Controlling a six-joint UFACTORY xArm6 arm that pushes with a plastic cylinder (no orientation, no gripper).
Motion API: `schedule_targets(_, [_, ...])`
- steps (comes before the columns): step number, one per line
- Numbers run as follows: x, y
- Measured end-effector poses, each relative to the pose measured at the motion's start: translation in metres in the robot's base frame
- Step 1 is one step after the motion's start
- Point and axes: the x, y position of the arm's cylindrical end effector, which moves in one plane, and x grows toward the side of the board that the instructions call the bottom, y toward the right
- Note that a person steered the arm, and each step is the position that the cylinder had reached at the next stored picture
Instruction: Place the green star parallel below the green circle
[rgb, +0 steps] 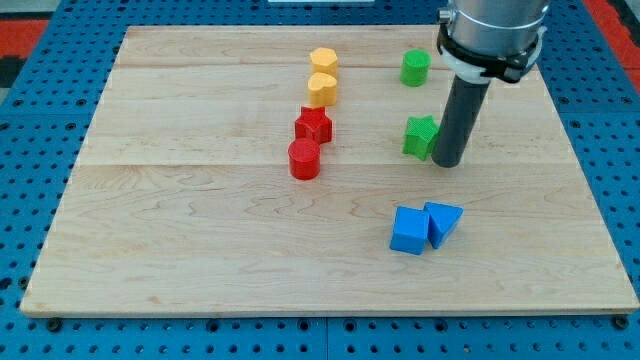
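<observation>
The green star (419, 136) lies on the wooden board (200, 240) at the view's right of centre. The green circle (415, 68) stands above it, toward the view's top, almost in the same column. My tip (446, 161) rests on the board right beside the star, touching or nearly touching its right lower side. The dark rod rises from there to the arm's body at the view's top right.
A yellow hexagon (323, 61) and a yellow heart (321, 89) stand at top centre. A red star (313, 126) and a red cylinder (304, 159) sit below them. A blue cube (409, 230) and a blue triangle (443, 221) lie at lower right.
</observation>
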Motion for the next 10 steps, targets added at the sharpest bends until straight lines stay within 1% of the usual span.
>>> schedule_targets(1, [-0.045, 0.0])
schedule_targets(2, [-0.034, 0.023])
schedule_targets(3, [0.004, 0.039])
schedule_targets(4, [0.005, 0.005])
schedule_targets(5, [-0.004, -0.02])
schedule_targets(7, [-0.027, -0.042])
schedule_targets(10, [-0.039, -0.097])
